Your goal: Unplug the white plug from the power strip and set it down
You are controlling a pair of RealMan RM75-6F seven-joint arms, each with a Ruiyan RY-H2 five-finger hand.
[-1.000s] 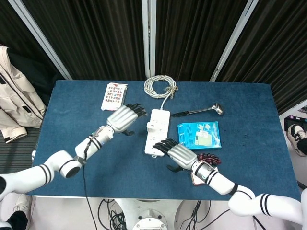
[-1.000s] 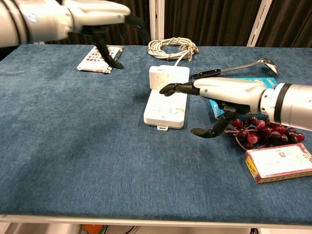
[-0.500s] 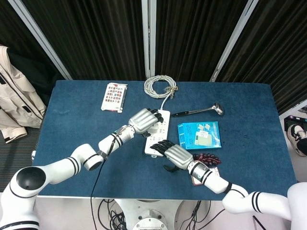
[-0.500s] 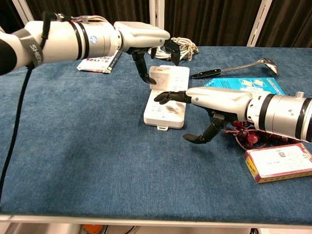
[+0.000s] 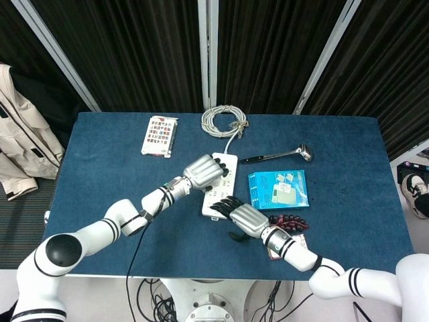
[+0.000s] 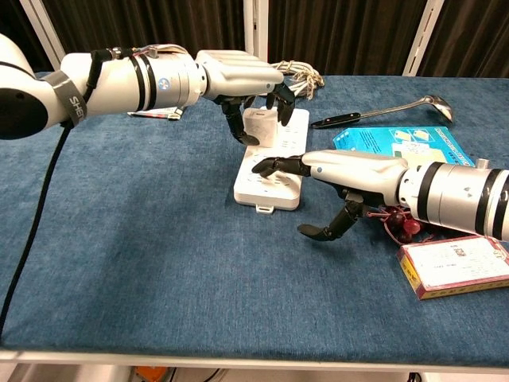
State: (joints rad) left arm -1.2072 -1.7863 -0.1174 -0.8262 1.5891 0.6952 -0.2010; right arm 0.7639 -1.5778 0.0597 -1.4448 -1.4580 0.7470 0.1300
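The white power strip [image 5: 226, 181] [image 6: 267, 188] lies lengthwise at the middle of the blue table. Its white plug [image 6: 259, 126] stands on the far half of the strip. My left hand [image 5: 203, 170] [image 6: 238, 79] reaches in from the left and grips this plug, thumb on its left side and fingers over its right side. My right hand [image 5: 239, 217] [image 6: 342, 169] stretches in from the right, its fingertips [image 6: 266, 166] pressing on the strip's near half while the thumb hangs down beside the strip. In the head view the left hand hides the plug.
A coiled white cable [image 5: 224, 121] [image 6: 296, 75] lies behind the strip. To the right are a ladle [image 5: 278, 155] [image 6: 382, 111], a blue packet [image 5: 279, 189] [image 6: 398, 143], red grapes [image 6: 413, 220] and a red-edged box [image 6: 453, 267]. A card pack [image 5: 159, 135] sits far left.
My left hand has swung in from the left, come down over the strip's far half and closed around the white plug. My right hand's fingertips stayed on the near half.
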